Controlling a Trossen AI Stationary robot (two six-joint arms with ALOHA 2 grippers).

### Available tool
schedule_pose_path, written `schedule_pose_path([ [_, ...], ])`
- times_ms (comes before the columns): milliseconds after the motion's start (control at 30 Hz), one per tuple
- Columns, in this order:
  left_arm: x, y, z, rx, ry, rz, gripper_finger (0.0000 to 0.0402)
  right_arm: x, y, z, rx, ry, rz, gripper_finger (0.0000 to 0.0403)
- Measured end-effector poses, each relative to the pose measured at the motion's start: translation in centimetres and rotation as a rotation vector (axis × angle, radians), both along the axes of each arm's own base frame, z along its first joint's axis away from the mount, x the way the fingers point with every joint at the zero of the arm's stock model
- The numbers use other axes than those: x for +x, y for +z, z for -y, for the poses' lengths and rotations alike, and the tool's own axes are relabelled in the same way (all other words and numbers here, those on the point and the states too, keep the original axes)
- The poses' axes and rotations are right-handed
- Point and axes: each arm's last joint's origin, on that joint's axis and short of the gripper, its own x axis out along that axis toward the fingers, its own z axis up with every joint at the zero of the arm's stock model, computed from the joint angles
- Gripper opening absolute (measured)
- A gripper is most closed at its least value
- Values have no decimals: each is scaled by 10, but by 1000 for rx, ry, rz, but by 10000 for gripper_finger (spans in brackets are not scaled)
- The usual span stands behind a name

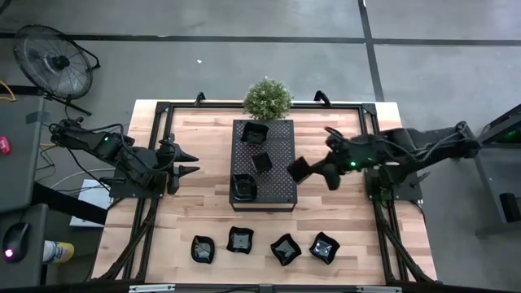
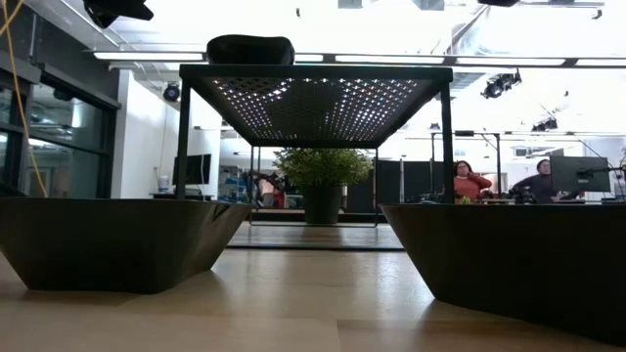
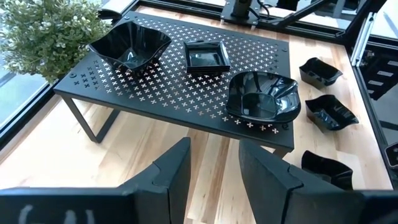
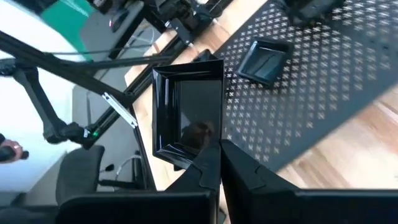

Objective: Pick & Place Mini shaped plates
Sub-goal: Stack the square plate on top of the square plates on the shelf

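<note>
The left gripper (image 1: 189, 161) waits over the left side of the wooden table (image 1: 342, 216), just left of the black tray with holes (image 1: 281, 191), and its two fingers stand apart with nothing between them. The tray stands on thin legs in the middle of the table, and a small green plant (image 1: 267, 98) sits at its far end. Three shiny black mini plates rest on the tray: a wavy bowl (image 3: 130, 46) at the far end by the plant, a little square plate (image 3: 207, 55) in the middle, and a deep dish (image 3: 263, 96) at the near left corner. Four more mini plates (image 1: 240, 240) sit in a row along the near edge of the table. The right gripper (image 1: 313, 171) is at the right edge of the tray, a bit above it. Its fingers are pinched tight on the rim of a square mini plate (image 4: 186, 112), and that plate hangs tilted over the tray's right edge.
</note>
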Motion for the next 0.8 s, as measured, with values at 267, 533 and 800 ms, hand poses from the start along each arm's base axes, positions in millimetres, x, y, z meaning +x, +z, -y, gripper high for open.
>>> schedule_pose_path([
  [267,-5,2,-2,-7,2,21,133,48,1,20,-5,85,-84,0],
  [533,-15,6,-6,-20,0,60,134,80,-4,40,16,92,-124,0],
  [800,-22,8,-9,-13,-9,81,133,105,-20,61,77,-6,-154,0],
])
